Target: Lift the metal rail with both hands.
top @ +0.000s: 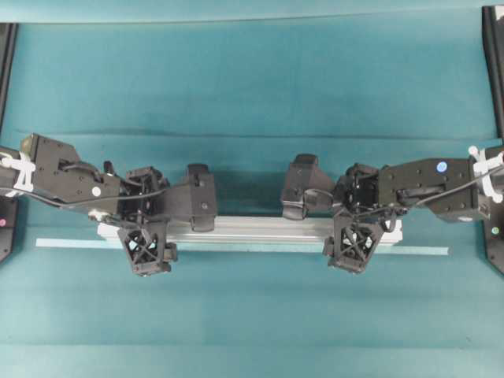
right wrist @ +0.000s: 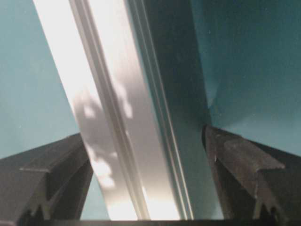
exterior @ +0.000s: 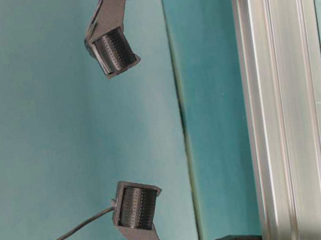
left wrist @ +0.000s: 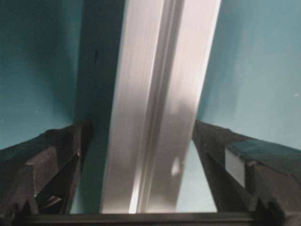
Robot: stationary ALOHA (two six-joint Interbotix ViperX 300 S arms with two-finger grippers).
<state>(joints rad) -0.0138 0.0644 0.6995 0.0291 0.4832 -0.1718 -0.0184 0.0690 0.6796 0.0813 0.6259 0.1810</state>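
Note:
The metal rail (top: 252, 228), a long grooved silver bar, lies flat on the teal cloth, running left to right. My left gripper (top: 169, 228) straddles it near its left end, and my right gripper (top: 329, 223) near its right end. Both stand open. In the left wrist view the rail (left wrist: 160, 94) runs between the spread fingers (left wrist: 56, 155) of the left gripper (left wrist: 141, 127), with teal cloth showing on each side. The right wrist view shows the same: rail (right wrist: 108, 108), right gripper (right wrist: 143, 134), gaps on both sides. At table level the rail (exterior: 285, 103) lies in front of two ribbed wrist cameras (exterior: 114, 50).
A thin pale-blue tape strip (top: 236, 249) lies on the cloth just in front of the rail and parallel to it. Black frame posts (top: 494, 63) stand at the left and right edges. A fold (top: 252, 135) crosses the cloth behind the arms.

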